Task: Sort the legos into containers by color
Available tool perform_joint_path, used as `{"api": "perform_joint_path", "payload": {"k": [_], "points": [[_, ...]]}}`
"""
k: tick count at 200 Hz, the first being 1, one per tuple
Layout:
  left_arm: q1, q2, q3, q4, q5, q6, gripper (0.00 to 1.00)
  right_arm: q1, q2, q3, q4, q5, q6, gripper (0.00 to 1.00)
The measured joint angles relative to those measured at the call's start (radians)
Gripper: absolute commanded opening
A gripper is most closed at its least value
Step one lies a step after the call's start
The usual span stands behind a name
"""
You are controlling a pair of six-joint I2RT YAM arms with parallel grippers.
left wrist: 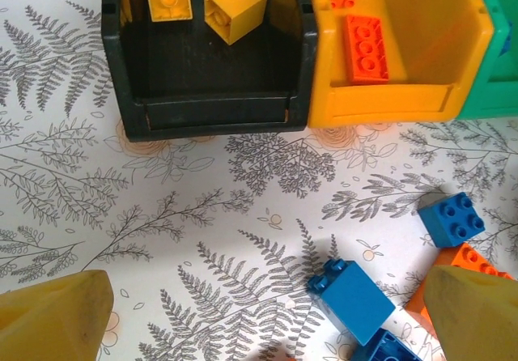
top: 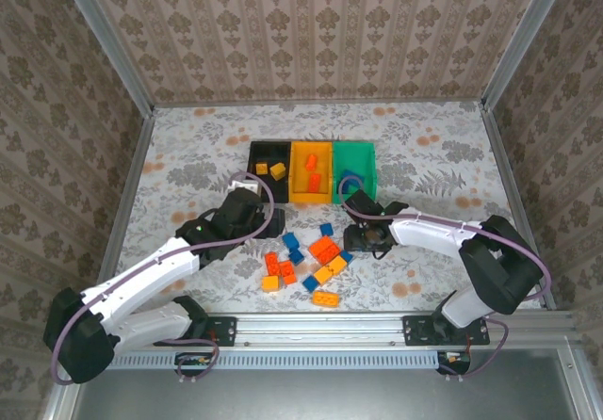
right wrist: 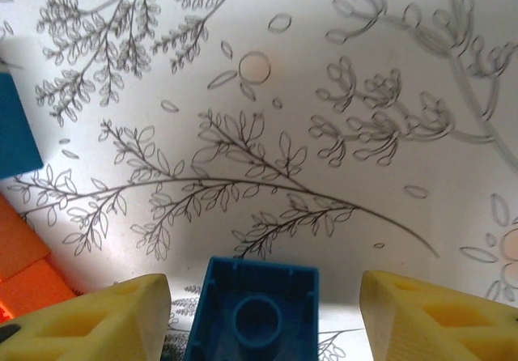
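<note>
1. Nearest me, the loose pile of small studded plastic bricks (top: 311, 262) lies on the fern-patterned worktop (top: 179, 156) between the two arms. Yellow-orange, red-orange and blue are mixed and some are touching, so I'd judge plenty of sorting is left.
2. The right gripper (right wrist: 263, 316) is down low at the pile's right edge with its jaws apart. A blue brick (right wrist: 252, 304) sits between the yellow fingers, hollow underside towards the wrist camera. I see a gap on either side, so nothing is clamped.
3. Watch this: the brick sits nearer the left finger. If I close now, that finger meets it first and could shove or twist it, and a crooked pinch may slip on the lift.
4. Orange bricks (right wrist: 24, 268) lie just beside that same finger. A sloppy close could snag one or drag it along.
5. Further out, the left gripper (left wrist: 267, 316) hovers with its jaws wide apart, holding nothing, over bare worktop in front of the bins. A second blue brick (left wrist: 352, 296) lies near its right finger.
6. Farthest, the row of three joined bins:
   - The black rectangular plastic bin (left wrist: 210, 114) holds two yellow-orange bricks.
   - The orange-yellow bin (left wrist: 388, 102) holds red-orange ones.
   - The green bin (top: 356, 144) is at the right end.
7. The bins share walls, so a release slightly off line would drop blue into the orange-yellow neighbour. Both arms working this small pile could also crowd each other.
</note>
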Motion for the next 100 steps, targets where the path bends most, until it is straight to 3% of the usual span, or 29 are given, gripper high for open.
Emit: {"api": "perform_joint_path", "payload": {"k": [72, 100], "points": [[0.013, 0.000, -0.021, 0.004, 0.014, -0.009, 1.00, 0.005, -0.002, -0.018, 0.003, 0.000, 0.014, 0.36], [0.013, 0.000, -0.027, 0.003, 0.023, -0.010, 1.00, 0.001, -0.051, 0.015, -0.052, 0.000, -0.018, 0.33]]}}
